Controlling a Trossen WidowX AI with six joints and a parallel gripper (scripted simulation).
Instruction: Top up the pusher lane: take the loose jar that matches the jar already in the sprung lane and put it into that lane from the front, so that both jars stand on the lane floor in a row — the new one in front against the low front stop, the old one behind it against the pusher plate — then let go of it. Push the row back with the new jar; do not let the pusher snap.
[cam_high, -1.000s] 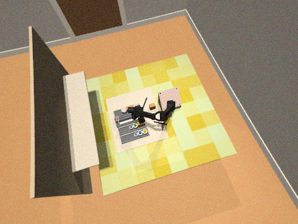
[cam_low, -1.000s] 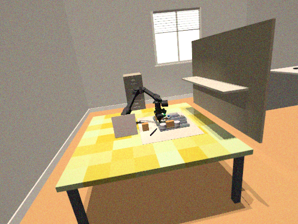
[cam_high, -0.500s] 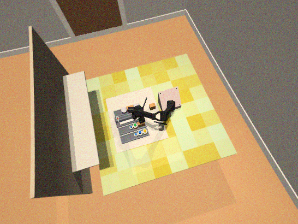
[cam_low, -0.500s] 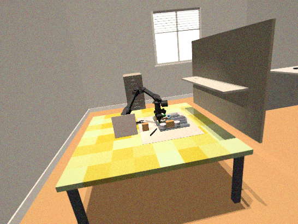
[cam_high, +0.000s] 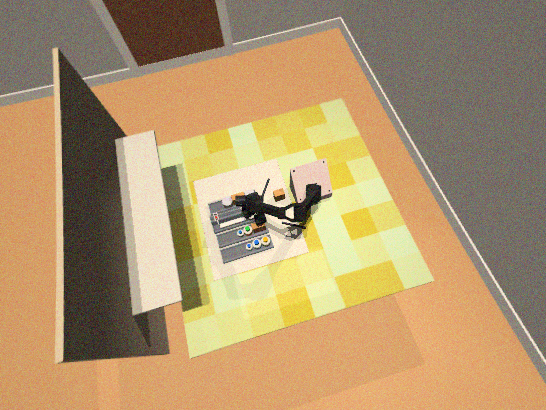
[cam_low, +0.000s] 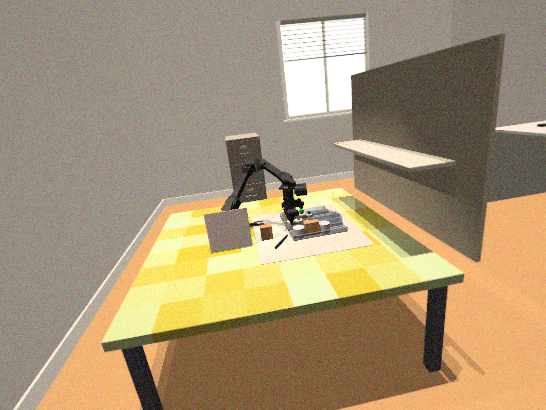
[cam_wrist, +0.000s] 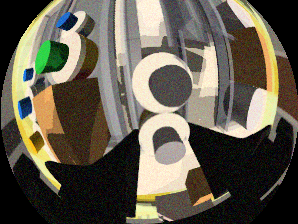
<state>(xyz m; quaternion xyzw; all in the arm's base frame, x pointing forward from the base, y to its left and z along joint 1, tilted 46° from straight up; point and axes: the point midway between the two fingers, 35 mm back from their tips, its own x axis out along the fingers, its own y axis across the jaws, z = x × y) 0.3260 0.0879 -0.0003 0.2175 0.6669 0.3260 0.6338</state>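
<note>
On the rack (cam_high: 235, 247), jaws grip a grey-lidded jar (cam_wrist: 168, 141).

End effector (cam_high: 248, 206) fingertips hidden overhead

The loose cream-white round jar with a grey lid (cam_wrist: 166, 141) stands upright, clamped in the black pincer (cam_wrist: 162, 163), at the front end of the grey sprung lane (cam_wrist: 174, 26). Just beyond it in the same lane, nearly touching, stands the matching cream-white grey-lidded jar (cam_wrist: 164, 87), also upright. Whether either touches the lane floor cannot be told.
</note>
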